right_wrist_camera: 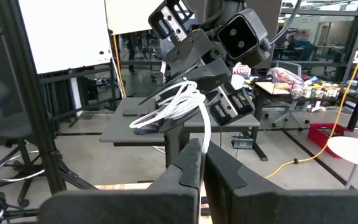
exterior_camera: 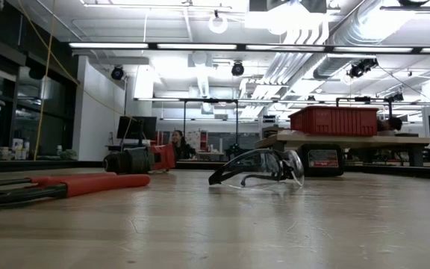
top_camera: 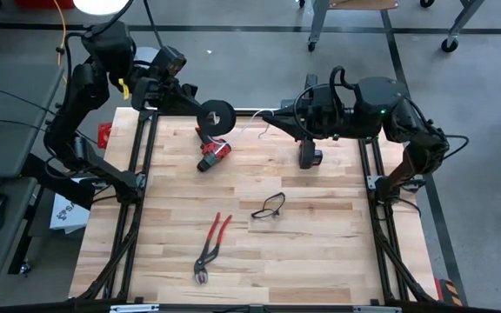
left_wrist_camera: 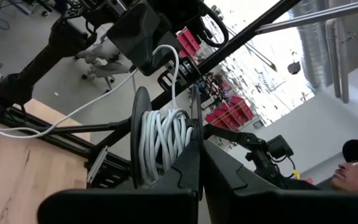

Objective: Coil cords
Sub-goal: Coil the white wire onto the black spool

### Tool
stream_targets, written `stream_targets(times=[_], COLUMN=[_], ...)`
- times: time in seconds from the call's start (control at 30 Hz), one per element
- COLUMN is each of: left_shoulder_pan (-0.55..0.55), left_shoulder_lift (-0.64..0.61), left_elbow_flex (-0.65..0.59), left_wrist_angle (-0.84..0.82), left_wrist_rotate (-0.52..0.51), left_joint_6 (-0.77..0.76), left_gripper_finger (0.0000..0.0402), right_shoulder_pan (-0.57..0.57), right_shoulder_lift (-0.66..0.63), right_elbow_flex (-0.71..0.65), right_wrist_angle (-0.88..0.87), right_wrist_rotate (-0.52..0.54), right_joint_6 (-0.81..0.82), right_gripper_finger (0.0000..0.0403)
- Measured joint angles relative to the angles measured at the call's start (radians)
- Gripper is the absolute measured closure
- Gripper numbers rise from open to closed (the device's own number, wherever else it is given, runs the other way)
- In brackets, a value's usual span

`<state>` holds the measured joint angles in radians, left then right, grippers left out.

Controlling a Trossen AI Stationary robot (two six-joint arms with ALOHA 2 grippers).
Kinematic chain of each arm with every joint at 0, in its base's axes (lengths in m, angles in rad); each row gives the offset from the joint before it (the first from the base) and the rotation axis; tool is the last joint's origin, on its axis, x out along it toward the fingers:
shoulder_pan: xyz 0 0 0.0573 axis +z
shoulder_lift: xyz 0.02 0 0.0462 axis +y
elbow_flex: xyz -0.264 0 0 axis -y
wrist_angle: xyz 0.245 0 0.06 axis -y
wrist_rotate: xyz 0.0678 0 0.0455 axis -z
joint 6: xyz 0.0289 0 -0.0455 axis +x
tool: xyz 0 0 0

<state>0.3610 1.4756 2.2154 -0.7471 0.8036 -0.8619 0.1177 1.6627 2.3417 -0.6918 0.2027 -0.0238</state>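
Note:
A small black spool (top_camera: pixel 216 116) with white cord (left_wrist_camera: pixel 163 137) wound on it hangs above the table's far edge. My left gripper (top_camera: pixel 200 106) is shut on it from the left. A short run of the cord (top_camera: pixel 243 111) leads from the spool to my right gripper (top_camera: pixel 266 114), which is shut on it. The cord's loose end (top_camera: pixel 262 130) dangles below that gripper. Neither gripper shows in the low view. My left gripper pinches the rim of one of the spool's black flanges (left_wrist_camera: pixel 195 115) between its two fingers, coming in level from the table's left. The spool is lifted clear of the table and is held flat. My right gripper pinches the white cord (right_wrist_camera: pixel 205 132) between its two fingers, coming in level from the table's right, a short way from the spool. The cord curves slack from the fingers to the windings (right_wrist_camera: pixel 169 106), and its free end hangs loose.
On the table lie a red drill (top_camera: pixel 213 155) under the spool, a black block (top_camera: pixel 309 156), safety glasses (top_camera: pixel 269 206) and red-handled pliers (top_camera: pixel 211 243). Bare wood shows at the near edge and along both sides.

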Motion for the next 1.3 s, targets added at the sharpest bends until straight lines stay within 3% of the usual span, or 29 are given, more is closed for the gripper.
stream_targets(times=[0.47, 0.73, 1.03, 1.3], left_shoulder_pan=[0.02, 0.06, 0.026, -0.067], left_shoulder_lift=[-0.002, -0.014, -0.046, -0.032], left_elbow_flex=[0.0, 0.0, 0.0, 0.0], left_wrist_angle=[0.021, 0.148, 0.043, -0.01], left_wrist_rotate=[-0.063, -0.078, 0.017, -0.006], left_joint_6=[0.038, -0.018, -0.08, -0.098], left_gripper_finger=[0.0401, 0.0401, 0.0401, 0.0401], right_shoulder_pan=[0.001, 0.007, 0.016, -0.01], right_shoulder_lift=[0.0, 0.0, -0.002, -0.003], right_elbow_flex=[0.0, 0.0, 0.0, 0.0], right_wrist_angle=[0.0, 0.0, 0.037, 0.083], right_wrist_rotate=[-0.102, -0.153, -0.146, -0.143], right_joint_6=[0.019, -0.002, -0.037, -0.038], right_gripper_finger=[0.0403, 0.0403, 0.0403, 0.0403])
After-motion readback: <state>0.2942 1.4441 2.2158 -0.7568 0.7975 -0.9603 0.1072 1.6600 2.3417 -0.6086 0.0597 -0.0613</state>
